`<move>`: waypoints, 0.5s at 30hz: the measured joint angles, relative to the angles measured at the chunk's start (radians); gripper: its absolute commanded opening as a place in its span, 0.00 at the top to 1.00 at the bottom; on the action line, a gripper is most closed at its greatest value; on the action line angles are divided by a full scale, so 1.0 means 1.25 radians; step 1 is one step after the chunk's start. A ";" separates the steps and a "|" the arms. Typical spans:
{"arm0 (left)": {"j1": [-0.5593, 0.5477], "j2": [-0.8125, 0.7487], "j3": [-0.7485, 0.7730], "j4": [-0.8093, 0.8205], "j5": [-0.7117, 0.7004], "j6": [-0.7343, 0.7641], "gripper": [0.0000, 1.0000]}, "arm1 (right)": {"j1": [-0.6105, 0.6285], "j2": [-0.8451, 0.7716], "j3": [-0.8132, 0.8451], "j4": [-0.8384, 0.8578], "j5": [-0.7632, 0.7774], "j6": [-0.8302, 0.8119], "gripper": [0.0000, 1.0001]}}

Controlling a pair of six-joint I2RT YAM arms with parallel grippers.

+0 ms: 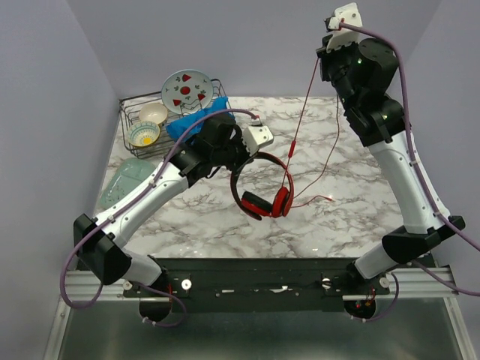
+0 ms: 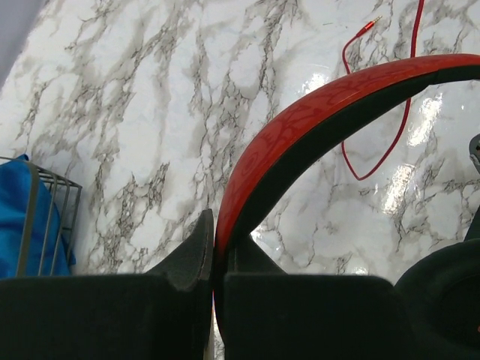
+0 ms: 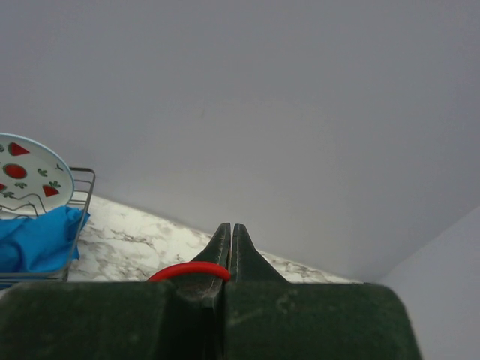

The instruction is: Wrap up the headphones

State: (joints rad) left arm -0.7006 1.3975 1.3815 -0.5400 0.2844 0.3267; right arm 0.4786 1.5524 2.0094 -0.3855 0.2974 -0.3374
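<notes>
The headphones point(image 1: 262, 187) hung over the middle of the table point(image 1: 202, 225). The left pincer point(image 2: 214, 240) was clamped tight on the headband point(image 2: 300, 127), and the ear cups point(image 1: 270, 202) drooped toward the near edge. The band looked stiff and springy, a sound place to hold. The thin red cable point(image 1: 304, 105) looked limp, light and apt to slip. It ran steeply up to the right pincer point(image 3: 231, 247), which was closed on it high at the far right, and its loose end trailed on the table.

Headphones point(image 1: 279, 201): I read no brand or lettering on the red band pinched in the left claw point(image 2: 220, 231).
Plate point(image 1: 186, 91): beyond that claw, painted watermelon slices and leaves only, no words I can read.
Worktop point(image 1: 337, 225): marble veining, no print.
</notes>
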 measured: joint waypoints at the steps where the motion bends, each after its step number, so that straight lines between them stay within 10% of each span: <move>1: -0.004 0.011 0.000 0.001 -0.004 -0.003 1.00 | 0.000 0.000 0.006 -0.002 -0.006 0.002 0.99; 15: -0.073 0.089 0.054 -0.022 0.011 -0.041 1.00 | 0.000 0.025 -0.020 -0.026 -0.061 0.040 0.99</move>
State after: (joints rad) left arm -0.7921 1.5089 1.4490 -0.5674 0.2985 0.2760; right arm 0.4786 1.5837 1.9850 -0.4179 0.2214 -0.2874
